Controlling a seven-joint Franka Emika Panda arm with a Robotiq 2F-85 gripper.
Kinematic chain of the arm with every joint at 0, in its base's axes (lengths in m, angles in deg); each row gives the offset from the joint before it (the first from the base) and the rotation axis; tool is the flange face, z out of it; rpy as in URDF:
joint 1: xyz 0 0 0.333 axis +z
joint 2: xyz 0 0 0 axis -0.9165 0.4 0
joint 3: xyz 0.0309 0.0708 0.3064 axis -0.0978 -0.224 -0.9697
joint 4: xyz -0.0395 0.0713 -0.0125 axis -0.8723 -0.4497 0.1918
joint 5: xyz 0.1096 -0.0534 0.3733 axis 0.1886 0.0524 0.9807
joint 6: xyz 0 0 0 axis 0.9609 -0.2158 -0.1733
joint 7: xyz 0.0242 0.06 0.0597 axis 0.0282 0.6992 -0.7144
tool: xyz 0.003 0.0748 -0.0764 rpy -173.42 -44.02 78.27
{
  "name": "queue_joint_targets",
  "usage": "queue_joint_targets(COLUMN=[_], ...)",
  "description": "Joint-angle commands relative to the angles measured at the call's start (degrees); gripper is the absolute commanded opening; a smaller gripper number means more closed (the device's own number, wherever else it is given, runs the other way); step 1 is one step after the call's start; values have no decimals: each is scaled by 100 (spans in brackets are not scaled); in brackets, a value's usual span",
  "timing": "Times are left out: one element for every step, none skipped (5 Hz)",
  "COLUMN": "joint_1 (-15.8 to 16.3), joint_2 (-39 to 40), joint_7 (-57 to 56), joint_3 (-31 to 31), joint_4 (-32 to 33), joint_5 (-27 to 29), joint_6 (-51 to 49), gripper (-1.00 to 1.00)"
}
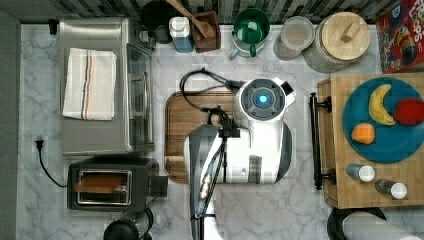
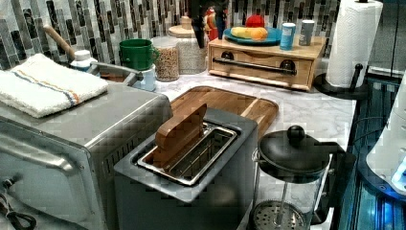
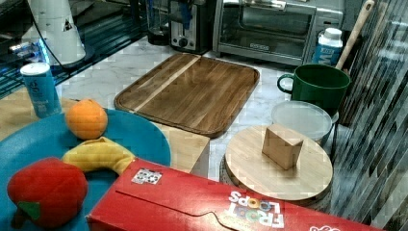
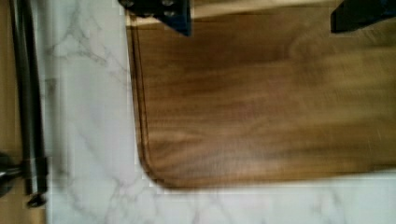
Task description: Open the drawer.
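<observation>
The drawer is a shallow light wood front in a low cabinet, sitting flush with it. A long black bar handle runs across the front. In the top view the handle runs along the cabinet's left edge at the top view's right. My gripper is open, its dark fingertips wide apart with nothing between them. It hangs above a corner of the brown tray, with the handle a strip of marble away. In the left view the gripper hangs high, in front of the backsplash.
On the cabinet top sit a blue plate with fruit and two small cans. A toaster oven, a toaster, a French press and a paper towel roll ring the marble counter. Jars and a green mug line the back.
</observation>
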Motion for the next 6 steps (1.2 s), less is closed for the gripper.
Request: queue_joint_targets(joint_1=[-298,-416,-479,-667,-683,-634], joint_2=[-431,-412,-298,-203,-145,-94], joint_7=[-1387,-1622,-2017,-2133,-1979,-2103], joint_3=[563,657,850,817,837,987], joint_4=[264,333,523,426,417,494], joint_5=[-135,-302,-324,-447,-665,-688], joint_6=[171,338,914,1007,1092,1331], gripper=[100,100,100,100,100,100])
